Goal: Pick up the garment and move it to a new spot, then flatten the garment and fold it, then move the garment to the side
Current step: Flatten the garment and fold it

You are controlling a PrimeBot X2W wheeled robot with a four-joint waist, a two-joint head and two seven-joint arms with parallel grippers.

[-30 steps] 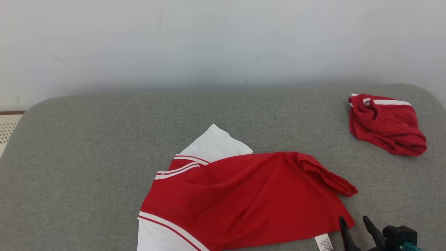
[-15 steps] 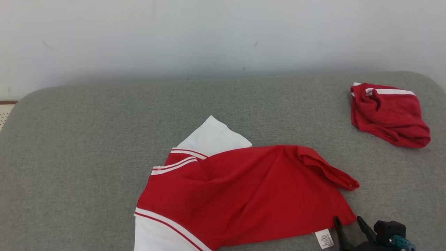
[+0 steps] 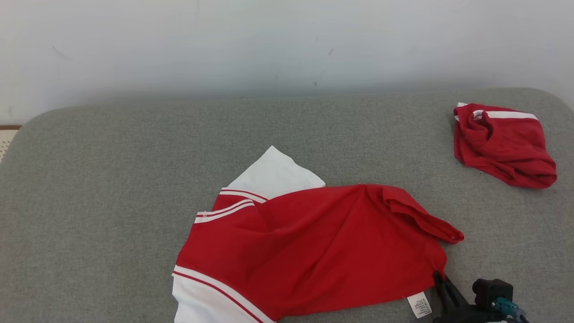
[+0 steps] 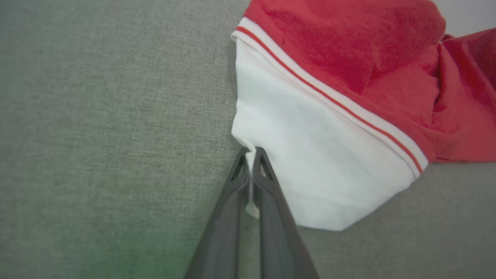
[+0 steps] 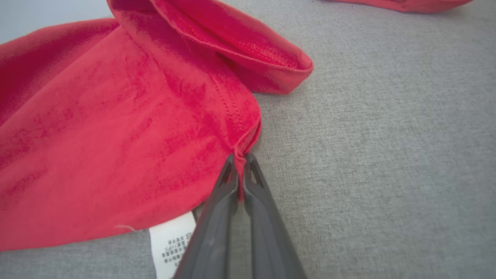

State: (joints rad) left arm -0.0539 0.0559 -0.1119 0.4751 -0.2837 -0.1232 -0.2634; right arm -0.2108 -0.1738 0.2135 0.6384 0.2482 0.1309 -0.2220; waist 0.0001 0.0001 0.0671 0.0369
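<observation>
The garment [image 3: 314, 242] is a red shirt with white panels and white-and-red stripes, lying crumpled at the front middle of the grey cushion. My right gripper [image 3: 441, 280] is shut on its red hem corner beside the white care label [image 3: 420, 305]; the right wrist view shows the red cloth [image 5: 135, 128] pinched between the fingertips of that gripper [image 5: 240, 161]. In the left wrist view my left gripper [image 4: 251, 153] is shut on the edge of the white panel [image 4: 310, 155].
A second red garment [image 3: 502, 143] with a white stripe lies bunched at the back right of the cushion [image 3: 112, 179]. A pale wall rises behind. The cushion's rounded left edge borders a light floor strip [image 3: 6, 139].
Both grippers have closed, the right one now pinching the red hem corner it stood open beside. The head camera tilted, shifting the whole picture slightly.
</observation>
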